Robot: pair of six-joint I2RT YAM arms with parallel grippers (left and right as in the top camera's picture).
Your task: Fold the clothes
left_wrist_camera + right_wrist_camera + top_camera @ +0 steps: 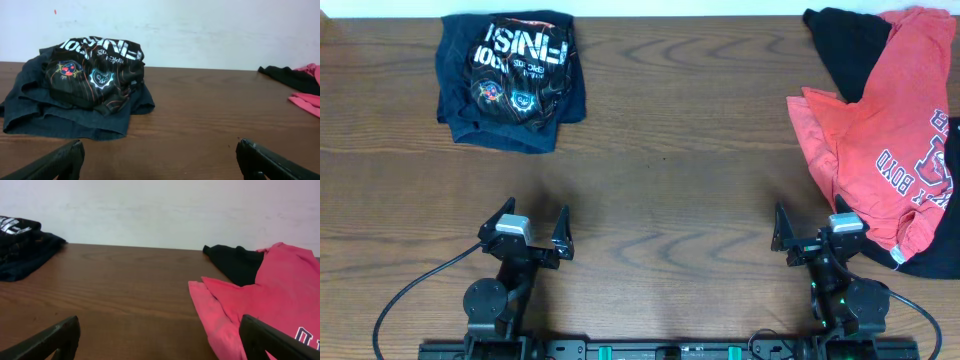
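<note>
Now left hand (535, 214) and right hand (812, 222) both gape.

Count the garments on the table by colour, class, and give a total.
Black printed shirt: 1
Dark blue garment: 1
Red T-shirt: 1
Plain black garment, partly under the red one: 1
Total: 4

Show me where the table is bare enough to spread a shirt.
Bare wood spans the middle of the table, between the folded black shirt far left and the red T-shirt right, down to the left claw and right claw. Crowded: right edge, red T-shirt overlapping a black garment.
</note>
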